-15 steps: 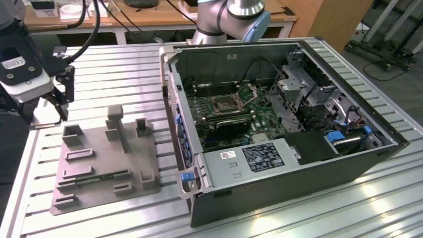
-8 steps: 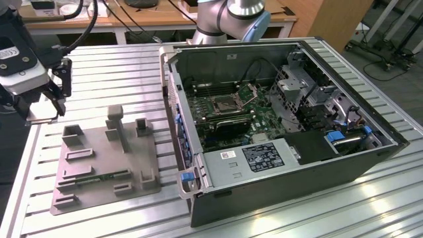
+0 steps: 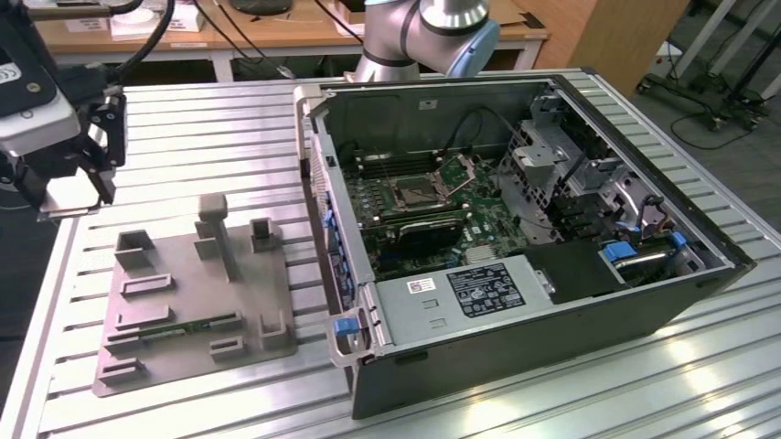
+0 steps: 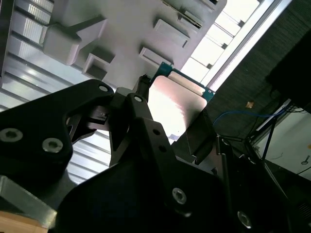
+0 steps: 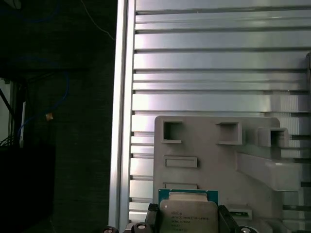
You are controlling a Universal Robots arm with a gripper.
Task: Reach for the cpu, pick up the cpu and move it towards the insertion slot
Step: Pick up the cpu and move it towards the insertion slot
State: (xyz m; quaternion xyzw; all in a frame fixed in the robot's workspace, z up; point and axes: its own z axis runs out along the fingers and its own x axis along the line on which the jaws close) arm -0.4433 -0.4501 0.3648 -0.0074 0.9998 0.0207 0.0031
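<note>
The cpu [image 5: 188, 213] is clamped in my gripper [image 5: 189, 224], with one finger [image 5: 153, 217] on each of two opposite edges. Its pale metal face and green rim show between the fingers in both wrist views. My jaws are closed only to the chip's width, and the pads touch its sides.

I hold the chip clear of the tray [image 5: 209, 155], which lies beneath and ahead of my fingertips on the ribbed table [image 5: 218, 73]. The tray's raised blocks and shallow recesses show past the chip's far edge. In the second wrist view the chip [image 4: 172, 104] is tilted against the tray [image 4: 126, 24] behind it.

In the exterior view my gripper [image 3: 68, 203] hangs over the table's edge, just off one corner of the tray [image 3: 183, 274]. A green memory stick [image 3: 183, 326] lies in a groove of that tray. The slot [image 3: 422, 192] is well apart from my gripper, on the board inside the open case [image 3: 525, 320] beyond the tray. Its dark centre faces up and a metal plate is tilted up beside it.
</note>
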